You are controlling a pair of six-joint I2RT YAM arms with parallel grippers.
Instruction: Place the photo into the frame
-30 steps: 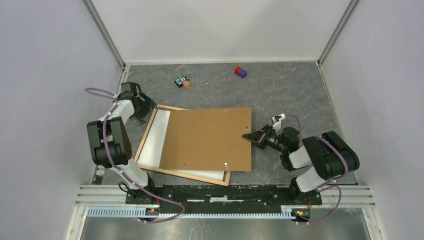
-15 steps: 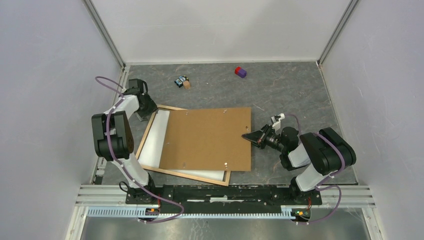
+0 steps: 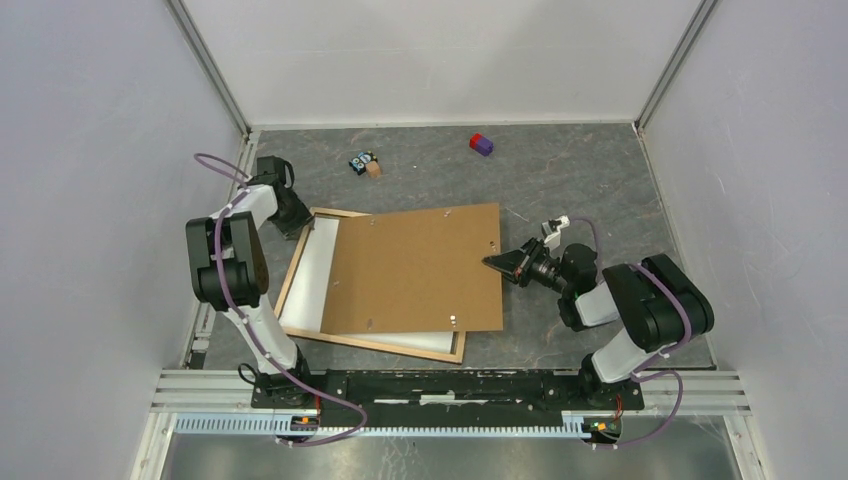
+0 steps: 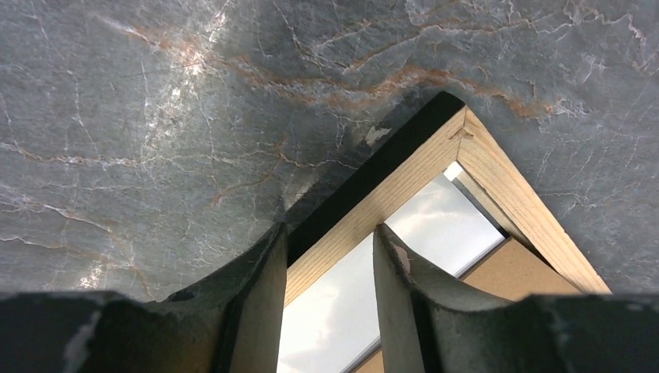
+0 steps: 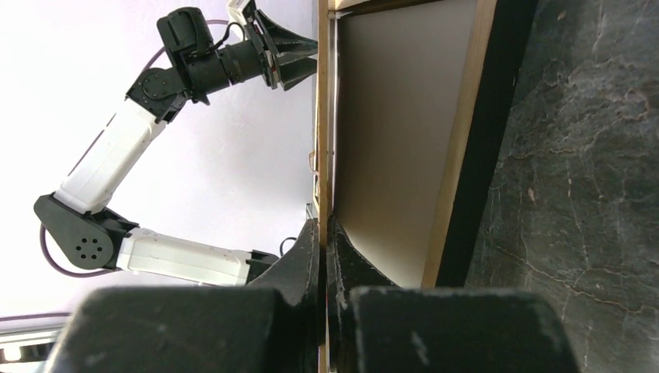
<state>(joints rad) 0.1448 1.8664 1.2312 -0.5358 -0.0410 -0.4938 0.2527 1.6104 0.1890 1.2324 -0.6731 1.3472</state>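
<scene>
The frame (image 3: 300, 262) lies flat on the table, light wood side up with a black outer edge. Inside it lies the photo (image 3: 308, 272), plain white side up, mostly covered by a brown backing board (image 3: 415, 270). My left gripper (image 3: 297, 220) is at the frame's far left corner (image 4: 458, 128). Its jaws (image 4: 330, 237) are narrowed onto the rail (image 4: 342, 221), one finger outside on the table, the other inside over the glossy photo (image 4: 334, 318). My right gripper (image 3: 490, 262) is shut (image 5: 322, 225) on the board's right edge (image 5: 322, 116), which is raised off the frame.
A red and purple block (image 3: 481, 144) and a small cluster of blocks (image 3: 365, 163) lie near the back wall. Grey marbled table (image 3: 580, 190) surrounds the frame. White walls close in left, right and back.
My left gripper moved in over the frame's far left corner and its jaws narrowed around the rail. The right gripper shifted the board slightly away and left; the frame turned a little.
</scene>
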